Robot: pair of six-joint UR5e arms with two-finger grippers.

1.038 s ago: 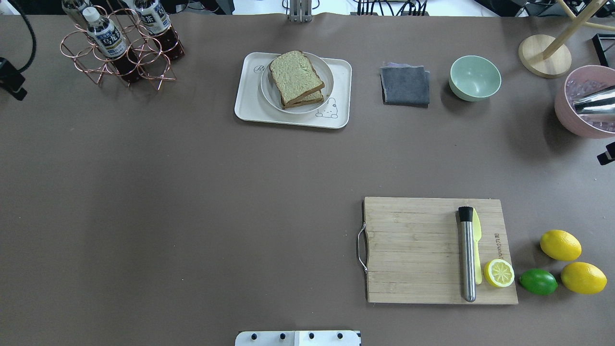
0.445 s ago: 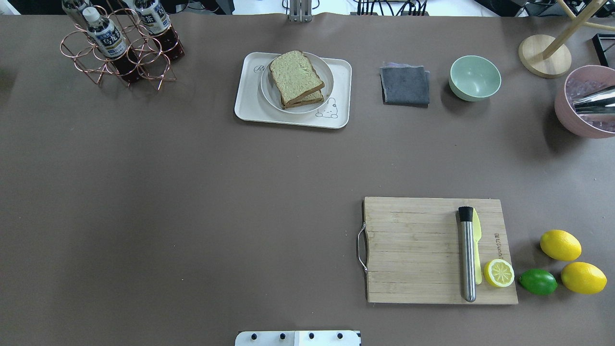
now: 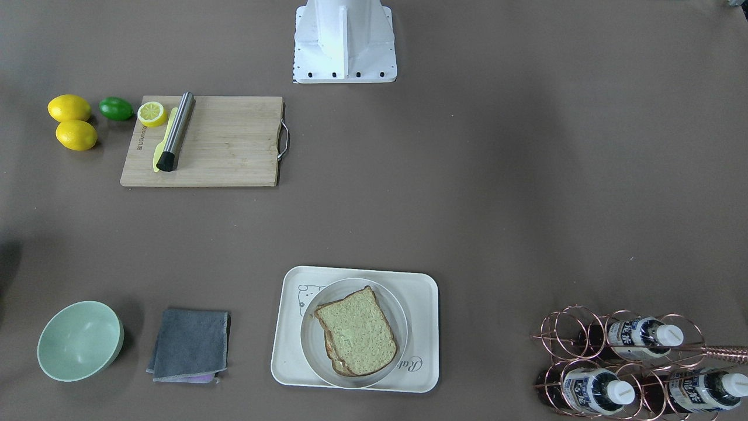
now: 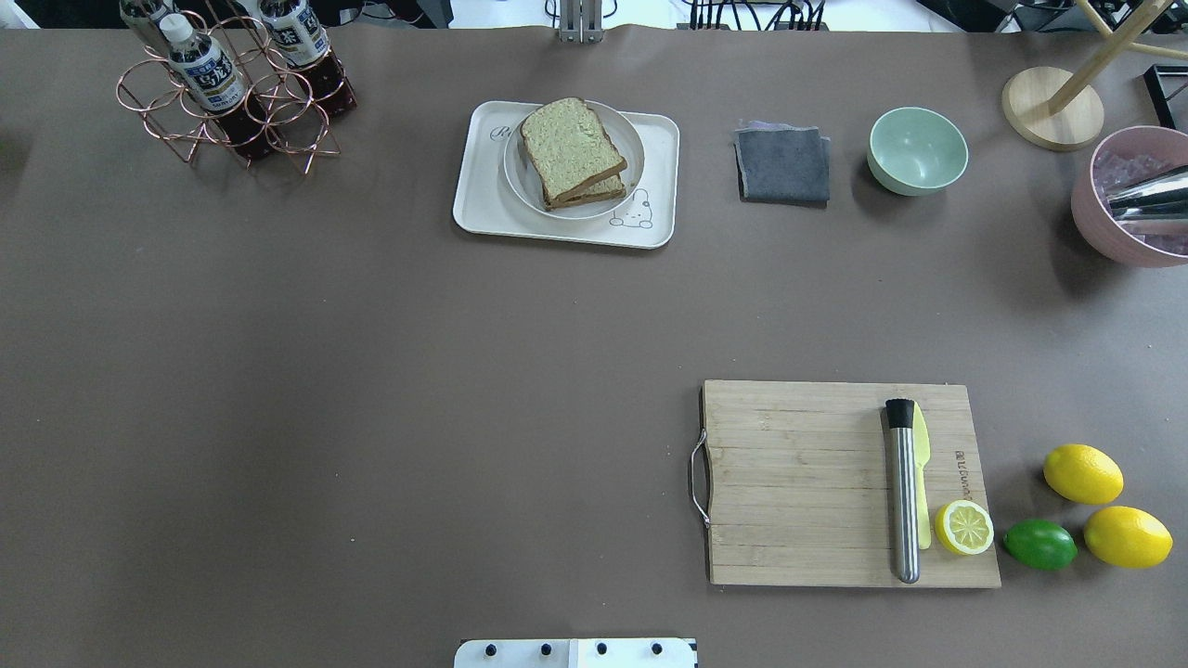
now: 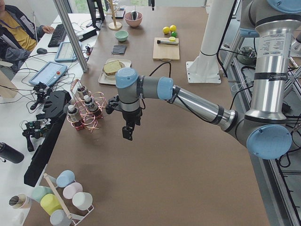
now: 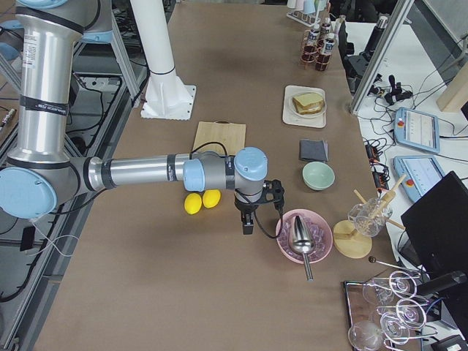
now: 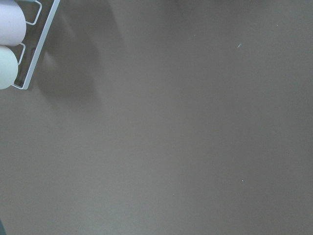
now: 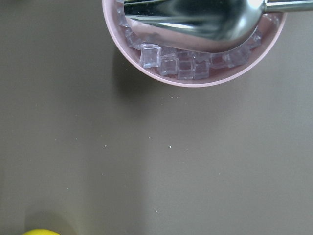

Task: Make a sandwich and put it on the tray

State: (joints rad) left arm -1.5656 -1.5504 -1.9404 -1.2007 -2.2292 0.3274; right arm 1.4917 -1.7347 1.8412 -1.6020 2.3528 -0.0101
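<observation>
The sandwich, two tan bread slices stacked, lies on a round white plate on the cream tray at the table's far middle. It also shows in the front view. No egg shows between the slices. My left gripper hangs over bare table off the left end, near the bottle rack, far from the tray. My right gripper hangs beside the pink ice bowl at the right end. I cannot tell whether either is open or shut.
A wooden cutting board holds a steel muddler, a yellow knife and a lemon half. Two lemons and a lime lie to its right. A grey cloth, green bowl and bottle rack stand along the far side.
Parts of both arms that showed at the left and right edges of the overhead view have moved outward, out of that view. The sandwich, plate and tray have not moved.
</observation>
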